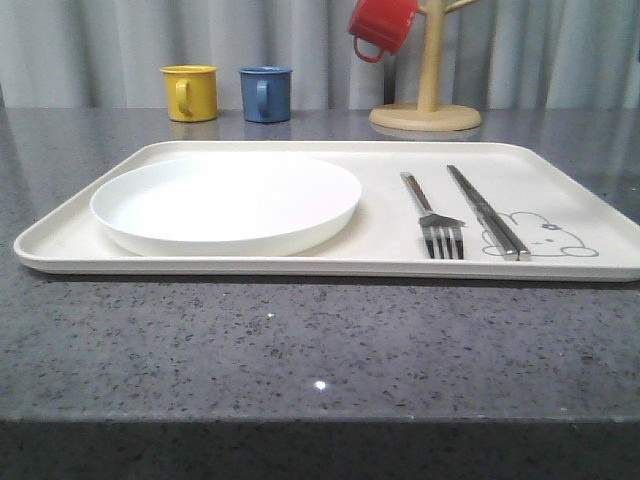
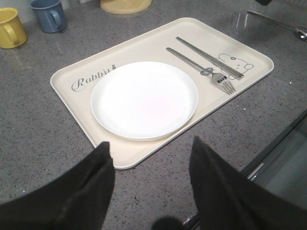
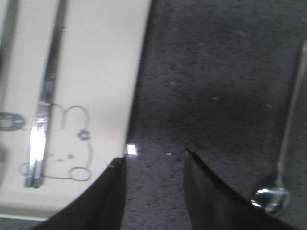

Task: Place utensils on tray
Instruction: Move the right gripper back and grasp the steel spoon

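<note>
resting on tray (image 1: 250, 262): plate (image 1: 226, 203), fork (image 1: 432, 216)

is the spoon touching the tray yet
Apart. The right wrist view shows the spoon lying on the dark counter, with bare counter between it and the tray edge.

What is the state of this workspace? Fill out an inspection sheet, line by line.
Surface: dark speckled stone counter, dry and bare in front of the tray.
Tray: cream tray lies flat, bunny drawing at its right end.
On tray: white plate on the left part; fork and long flat piece side by side to its right, the flat piece's end over the bunny.
Off tray: spoon lies on the counter to the right of the tray.
Clutter: yellow mug and blue mug behind the tray; red mug hangs on wooden mug stand.
Claws: left claw open, empty; right claw open, empty, above the counter between tray edge and spoon.
Cables: nothing seen.
Surroundings: grey curtain behind.
</note>
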Robot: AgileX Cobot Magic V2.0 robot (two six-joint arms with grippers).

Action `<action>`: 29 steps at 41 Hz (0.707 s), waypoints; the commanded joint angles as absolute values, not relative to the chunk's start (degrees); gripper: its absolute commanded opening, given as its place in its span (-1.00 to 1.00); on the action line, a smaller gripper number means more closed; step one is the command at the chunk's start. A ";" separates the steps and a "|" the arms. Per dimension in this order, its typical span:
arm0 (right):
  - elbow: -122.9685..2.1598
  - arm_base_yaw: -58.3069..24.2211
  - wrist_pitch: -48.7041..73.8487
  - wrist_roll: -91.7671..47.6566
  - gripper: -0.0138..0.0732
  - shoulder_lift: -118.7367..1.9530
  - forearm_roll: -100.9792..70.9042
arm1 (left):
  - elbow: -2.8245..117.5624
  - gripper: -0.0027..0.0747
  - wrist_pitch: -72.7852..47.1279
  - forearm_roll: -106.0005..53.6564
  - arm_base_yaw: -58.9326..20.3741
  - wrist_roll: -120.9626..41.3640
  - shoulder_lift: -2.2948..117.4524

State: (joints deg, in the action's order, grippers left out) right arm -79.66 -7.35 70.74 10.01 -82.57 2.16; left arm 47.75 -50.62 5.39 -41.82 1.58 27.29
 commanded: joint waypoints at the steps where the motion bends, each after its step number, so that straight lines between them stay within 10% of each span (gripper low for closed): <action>1: -79.59 -2.13 76.36 7.33 0.06 -80.64 4.06 | 49.09 -0.01 -46.24 5.59 -42.27 2.10 27.73; 29: -77.66 13.19 77.03 -8.47 -0.04 -88.93 -1.76 | 49.09 -0.01 -46.24 5.59 -42.27 2.10 27.73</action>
